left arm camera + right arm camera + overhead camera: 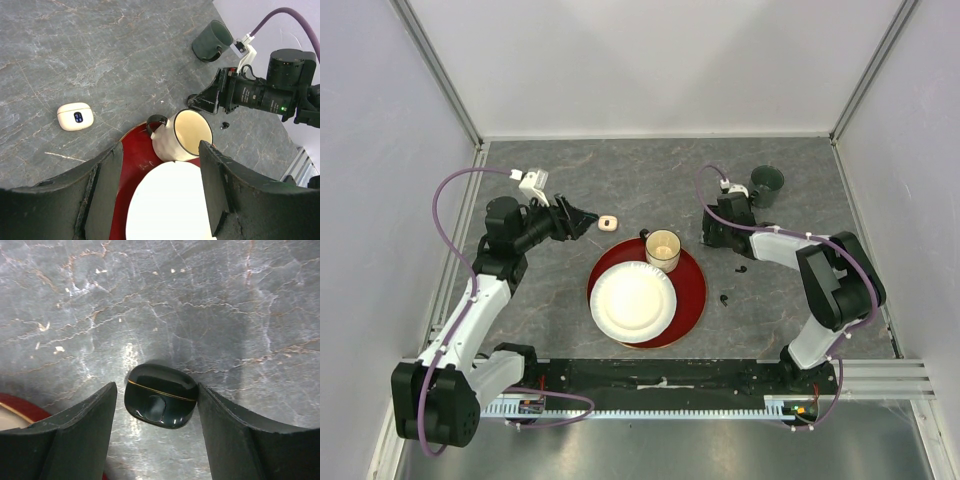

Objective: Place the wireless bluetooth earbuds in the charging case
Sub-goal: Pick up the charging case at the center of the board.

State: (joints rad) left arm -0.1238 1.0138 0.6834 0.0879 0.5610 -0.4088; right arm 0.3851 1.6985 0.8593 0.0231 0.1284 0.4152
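Observation:
A glossy black charging case (161, 395), lid closed, lies on the grey table between the fingers of my right gripper (156, 387). The right finger (225, 425) touches the case and a narrow gap remains at the left finger. In the top view my right gripper (713, 238) hides this case. Two tiny black earbuds (741, 268) (724, 298) lie on the table right of the red plate; one earbud (225, 125) shows in the left wrist view. A closed white charging case (608, 222) (75, 116) lies just off my left gripper (586, 216), which hangs open and empty (160, 190).
A red plate (692, 300) holds a white paper plate (633, 300) and a cream mug (663, 248) with a dark handle. A dark green cup (767, 185) stands at the back right, behind the right arm. Grey walls enclose the table.

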